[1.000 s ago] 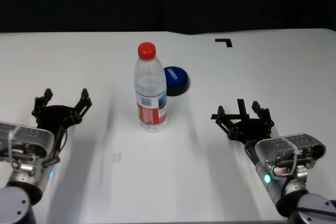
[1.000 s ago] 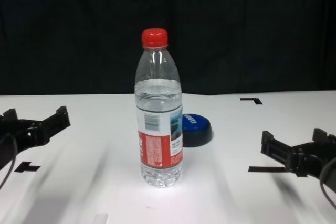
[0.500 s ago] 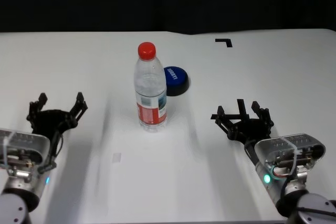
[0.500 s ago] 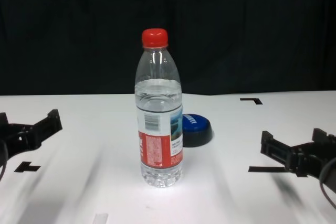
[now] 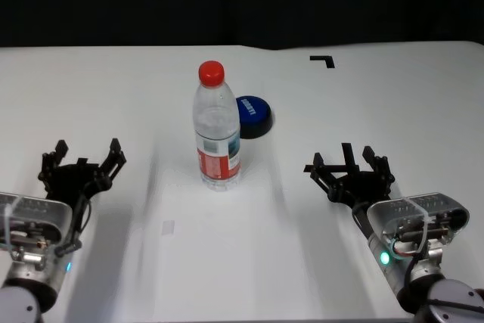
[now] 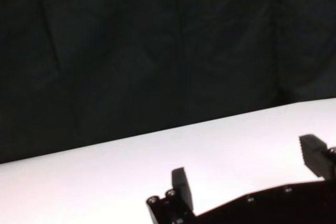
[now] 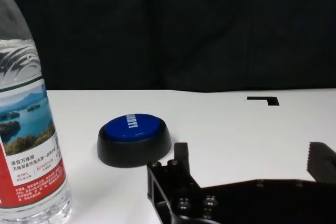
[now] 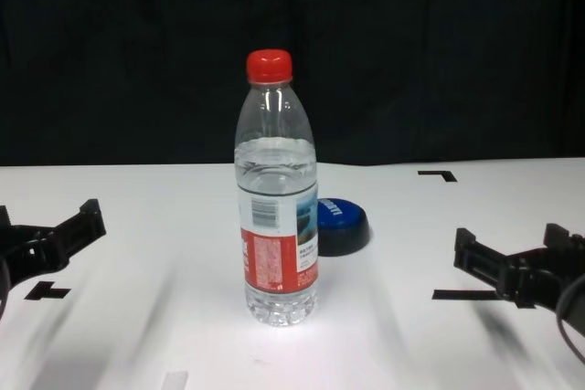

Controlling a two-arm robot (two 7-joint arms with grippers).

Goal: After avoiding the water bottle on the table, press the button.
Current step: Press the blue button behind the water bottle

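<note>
The water bottle (image 5: pixel 217 128) stands upright mid-table, clear with a red cap and a red-and-white label; it also shows in the chest view (image 8: pixel 277 194) and the right wrist view (image 7: pixel 29 140). The blue button (image 5: pixel 253 116) with a black base sits just behind it to the right, also in the chest view (image 8: pixel 340 224) and the right wrist view (image 7: pixel 134 140). My left gripper (image 5: pixel 82 160) is open and empty at the near left, well clear of the bottle. My right gripper (image 5: pixel 349 164) is open and empty at the near right.
The white table (image 5: pixel 393 104) carries a black corner tape mark (image 5: pixel 324 60) at the back right, a black tape mark (image 8: pixel 46 291) by the left gripper and a black strip (image 8: pixel 462 295) under the right gripper. A black curtain stands behind the table.
My left gripper has drawn back toward me and to the left, away from the bottle. The right gripper, the bottle and the button have not moved.
</note>
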